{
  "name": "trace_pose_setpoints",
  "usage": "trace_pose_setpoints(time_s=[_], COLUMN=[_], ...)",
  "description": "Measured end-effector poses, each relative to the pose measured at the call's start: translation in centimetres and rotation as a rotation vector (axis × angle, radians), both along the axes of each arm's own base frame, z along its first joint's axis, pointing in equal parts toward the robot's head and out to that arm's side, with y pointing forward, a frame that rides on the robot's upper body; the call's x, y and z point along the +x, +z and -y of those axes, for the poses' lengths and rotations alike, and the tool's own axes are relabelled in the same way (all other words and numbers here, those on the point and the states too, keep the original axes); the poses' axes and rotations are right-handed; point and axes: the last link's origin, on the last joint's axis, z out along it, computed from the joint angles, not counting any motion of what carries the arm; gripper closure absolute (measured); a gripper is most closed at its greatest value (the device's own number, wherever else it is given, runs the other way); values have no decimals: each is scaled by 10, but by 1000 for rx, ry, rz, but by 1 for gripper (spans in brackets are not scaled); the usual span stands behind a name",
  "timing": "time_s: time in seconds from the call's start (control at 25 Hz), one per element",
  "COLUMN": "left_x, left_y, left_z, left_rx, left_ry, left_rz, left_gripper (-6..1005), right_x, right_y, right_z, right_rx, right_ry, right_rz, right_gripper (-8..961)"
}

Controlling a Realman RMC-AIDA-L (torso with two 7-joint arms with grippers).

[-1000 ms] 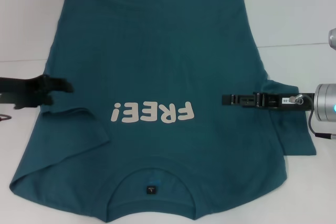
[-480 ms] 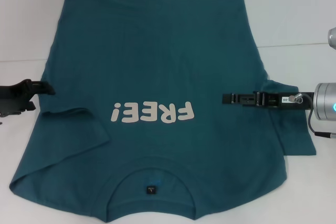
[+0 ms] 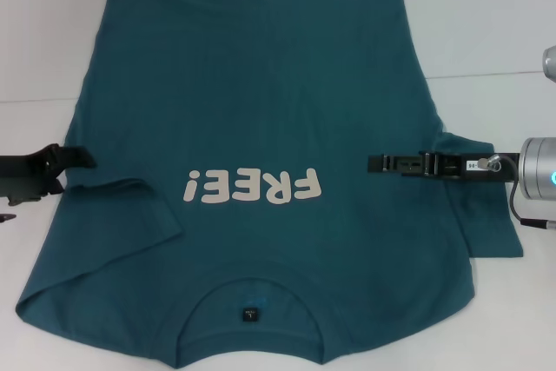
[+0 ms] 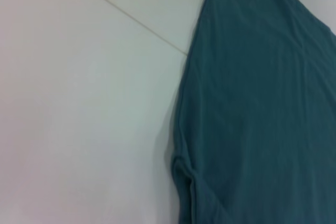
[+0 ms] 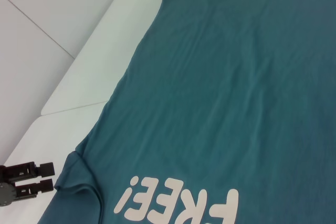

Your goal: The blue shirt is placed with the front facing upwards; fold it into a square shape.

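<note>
Left tool [image 3: 76, 156] has withdrawn to the blue shirt [image 3: 261, 93] edge, slightly spread, empty.

I log a white table [image 3: 486, 15] as the work surface, bare patches visible at the far right, the far left and along both side edges. A thin seam line [image 3: 495, 75] runs across the surface on the right side, with a matching one on the left [image 3: 39, 100]. In the left wrist view the same seam [image 4: 126, 17] shows as a diagonal line.
</note>
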Motion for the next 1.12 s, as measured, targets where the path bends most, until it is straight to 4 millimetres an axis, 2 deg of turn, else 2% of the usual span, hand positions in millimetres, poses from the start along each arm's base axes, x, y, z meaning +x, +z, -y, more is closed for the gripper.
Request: trace_pose_setpoints(time_s=[0.4,0.76,1.12], left_x=[4,13,47], left_y=[-13,-17,-18], left_z=[-3,-10,-30], left_rx=[-9,15,74], left_ry=[-13,-31,-154], left_rz=[-15,-14,47], left_gripper=[272,273,274], right_x=[2,2,1], right_y=[-1,-2,-2], right_z=[1,1,1], right_rx=[-2,0,-1], right_ry=[-5,1,2], right_rz=[-2,-1,-1], right_gripper=[25,25,25])
